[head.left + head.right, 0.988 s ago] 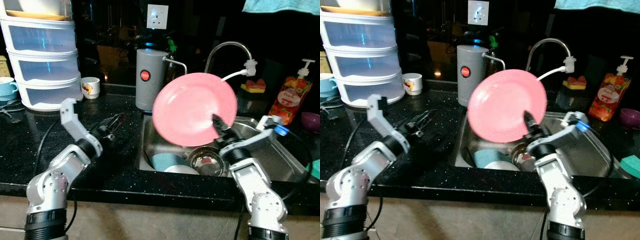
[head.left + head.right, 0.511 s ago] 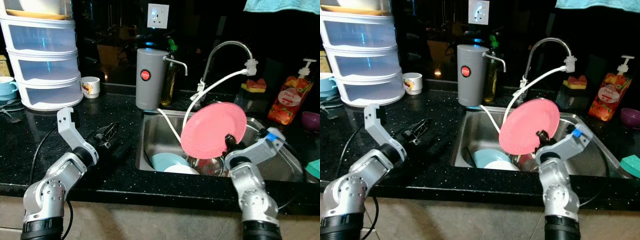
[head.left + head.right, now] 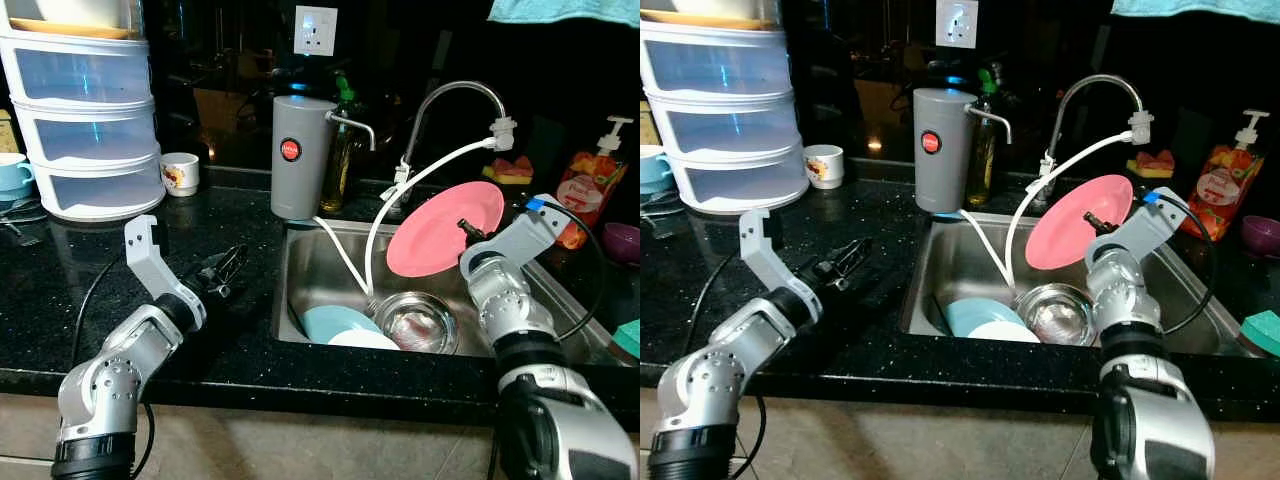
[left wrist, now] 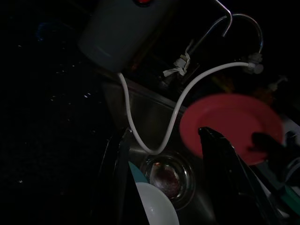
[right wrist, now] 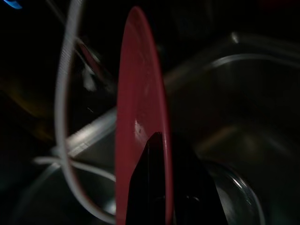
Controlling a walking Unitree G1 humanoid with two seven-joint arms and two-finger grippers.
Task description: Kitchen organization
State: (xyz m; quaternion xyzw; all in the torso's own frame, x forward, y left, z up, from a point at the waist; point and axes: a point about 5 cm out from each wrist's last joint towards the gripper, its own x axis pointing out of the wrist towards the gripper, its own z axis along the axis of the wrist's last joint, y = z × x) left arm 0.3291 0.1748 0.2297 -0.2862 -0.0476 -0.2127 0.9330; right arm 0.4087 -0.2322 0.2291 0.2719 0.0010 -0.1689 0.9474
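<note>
My right gripper is shut on the rim of a pink plate, held tilted over the right side of the steel sink. Seen edge-on in the right wrist view, the pink plate has a black finger against it. In the sink lie a metal bowl, a light blue plate and a white plate. My left gripper rests open over the black counter just left of the sink, nothing between its fingers.
A grey dispenser with a white hose stands behind the sink, beside the tap. White stacked drawers, a small cup and a blue cup stand at the back left. A soap bottle stands at the right.
The right gripper has carried the pink plate from in front of the dispenser down and then right, over the sink's right side. The left arm has barely shifted.
</note>
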